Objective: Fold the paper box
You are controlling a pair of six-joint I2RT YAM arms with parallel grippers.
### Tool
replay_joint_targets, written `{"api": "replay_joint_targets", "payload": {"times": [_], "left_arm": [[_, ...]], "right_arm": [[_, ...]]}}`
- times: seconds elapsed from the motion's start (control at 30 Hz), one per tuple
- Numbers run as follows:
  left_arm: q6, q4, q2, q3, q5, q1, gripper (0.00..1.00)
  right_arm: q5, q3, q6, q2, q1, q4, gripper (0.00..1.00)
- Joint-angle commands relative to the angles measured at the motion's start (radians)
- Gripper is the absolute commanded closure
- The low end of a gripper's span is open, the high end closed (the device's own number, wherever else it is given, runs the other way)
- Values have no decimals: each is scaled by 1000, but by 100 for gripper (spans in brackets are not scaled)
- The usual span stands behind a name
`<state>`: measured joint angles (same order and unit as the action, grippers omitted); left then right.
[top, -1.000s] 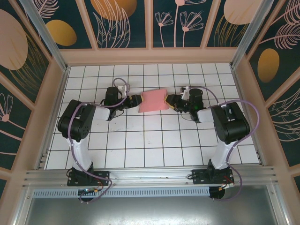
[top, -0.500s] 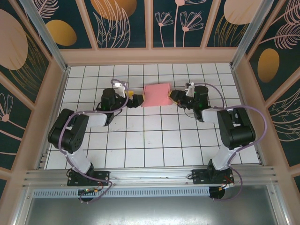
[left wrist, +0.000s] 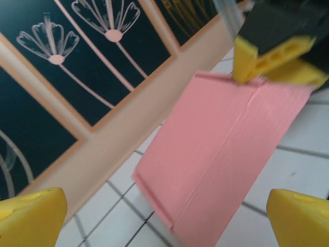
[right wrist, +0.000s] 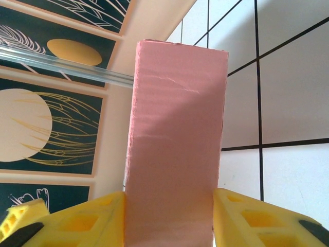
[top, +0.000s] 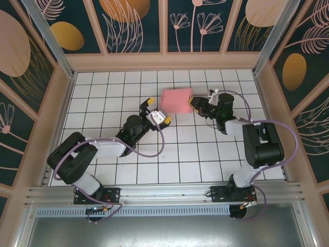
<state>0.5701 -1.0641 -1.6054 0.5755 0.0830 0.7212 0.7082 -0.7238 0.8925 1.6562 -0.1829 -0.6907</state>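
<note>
Bright even overhead light, faint shadows on white tiles [top: 185, 154], top view sharp, paper box [left wrist: 216, 154] motion-blurred at left wrist.

We've got the pink paper box [top: 176, 101] toward the back of the white tiled table [top: 103, 82], R gripper [top: 194, 105] pinching its right edge, while the L gripper [top: 158, 111] sits just beside its near-left corner w/ yellow fingers spread wide.

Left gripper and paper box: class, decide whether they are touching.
Apart. In the left wrist view, the left gripper has its yellow fingers spread wide at the bottom corners, with white tile showing between each finger and the paper box.
</note>
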Motion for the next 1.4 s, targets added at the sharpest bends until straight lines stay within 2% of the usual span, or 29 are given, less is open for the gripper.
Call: {"api": "replay_joint_targets", "payload": {"times": [0.0,0.17,0.4,0.93,1.03,1.17,1.23,1.37], "left_arm": [[232,-246,-57,-50,66,-2,1],[405,-382,-195,-40,77,11,1],[463,-438,-290,34,114,12,1],[606,-468,-413,131,88,12,3],[619,-464,-429,163,133,12,2],[716,-557,-506,201,174,11,9],[724,-577,-522,213,185,12,11],[718,-575,-519,219,191,11,23]], "right_arm": [[23,4,11,-43,10,-25,55],[31,13,42,-53,10,-46,55],[39,22,55,-74,9,-48,55],[90,41,116,-122,10,-96,56],[99,44,124,-125,11,-104,55],[104,52,132,-137,11,-111,56],[105,54,135,-143,10,-112,55],[99,67,135,-161,11,-106,55]]}}
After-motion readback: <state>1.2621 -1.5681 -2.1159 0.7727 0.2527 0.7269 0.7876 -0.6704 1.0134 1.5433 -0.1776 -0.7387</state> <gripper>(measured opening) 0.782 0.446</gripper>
